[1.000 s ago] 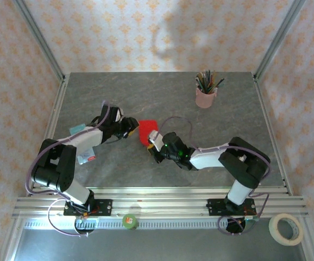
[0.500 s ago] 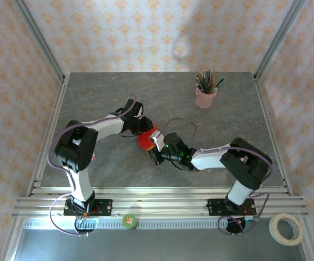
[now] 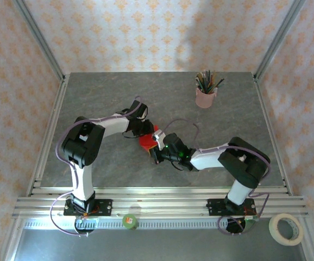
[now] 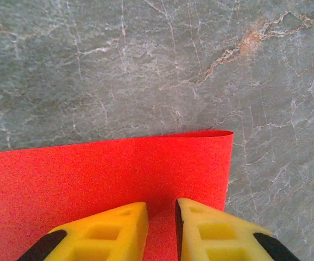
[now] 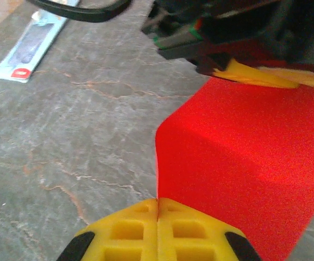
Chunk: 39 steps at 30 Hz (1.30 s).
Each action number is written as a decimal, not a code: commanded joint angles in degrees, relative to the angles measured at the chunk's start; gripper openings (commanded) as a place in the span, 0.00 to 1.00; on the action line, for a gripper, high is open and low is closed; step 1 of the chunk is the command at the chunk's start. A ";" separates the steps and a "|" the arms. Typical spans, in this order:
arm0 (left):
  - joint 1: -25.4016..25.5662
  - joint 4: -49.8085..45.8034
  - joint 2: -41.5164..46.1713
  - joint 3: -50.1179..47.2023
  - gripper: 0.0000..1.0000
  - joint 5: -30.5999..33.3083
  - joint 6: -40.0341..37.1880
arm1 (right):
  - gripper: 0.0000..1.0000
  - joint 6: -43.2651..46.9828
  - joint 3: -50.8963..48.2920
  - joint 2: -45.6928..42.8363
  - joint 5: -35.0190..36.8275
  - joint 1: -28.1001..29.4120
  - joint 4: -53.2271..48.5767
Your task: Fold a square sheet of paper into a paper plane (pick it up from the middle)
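Grey marbled tabletop (image 3: pixel 233 130) | your right gripper (image 5: pixel 157 211) pinches the thin bright red square sheet of paper (image 5: pixel 244 157) at table centre | your left gripper (image 4: pixel 162 216), fingers narrowly apart, presses its opposite edge.

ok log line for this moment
left hand: narrow gap, over red paper | right hand: shut on red paper edge | stage: no plane yet

The square sheet of paper (image 3: pixel 146 141) is laid near the middle of the desk (image 3: pixel 119 92). It is flanked by the left fingers (image 4: pixel 108 228) on its far-left side and the right fingers (image 5: pixel 130 223) on its near-right side. A pencil cup (image 3: pixel 205 97) is set well apart, far right. A flat packet (image 5: pixel 37 41) is laid left of the sheet.
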<state>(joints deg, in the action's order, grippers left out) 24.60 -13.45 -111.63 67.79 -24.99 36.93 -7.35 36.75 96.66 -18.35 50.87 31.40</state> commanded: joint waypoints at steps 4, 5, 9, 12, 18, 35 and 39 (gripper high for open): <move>0.60 -4.79 -3.25 -0.47 0.26 2.27 -1.82 | 0.03 -3.81 0.95 1.43 7.09 -1.21 -3.44; 0.67 -4.70 -3.33 -0.46 0.26 2.26 -1.84 | 0.03 -4.09 1.06 1.59 7.41 -1.30 -3.70; 0.73 -4.57 -3.41 -0.46 0.26 1.84 -2.01 | 0.03 -4.93 1.69 2.25 8.54 -1.56 -4.46; 0.79 -4.60 -3.50 -0.37 0.26 1.63 -2.21 | 0.03 -5.44 2.17 2.66 9.61 -1.65 -4.92; 0.86 -4.50 -3.65 -0.22 0.26 1.08 -2.56 | 0.03 -5.55 2.97 3.27 10.54 -1.74 -5.40; 0.99 -4.39 -3.86 -0.29 0.26 0.79 -2.65 | 0.03 -5.01 4.72 5.04 9.32 -1.85 -6.88; 1.02 -4.35 -3.63 -0.20 0.26 0.74 -2.40 | 0.03 -5.28 4.98 5.37 8.00 -1.83 -7.14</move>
<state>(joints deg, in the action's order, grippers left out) 24.77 -13.56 -112.01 68.23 -25.04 35.46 -12.03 40.29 101.03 -10.20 49.32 25.17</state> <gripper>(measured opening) 0.259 0.040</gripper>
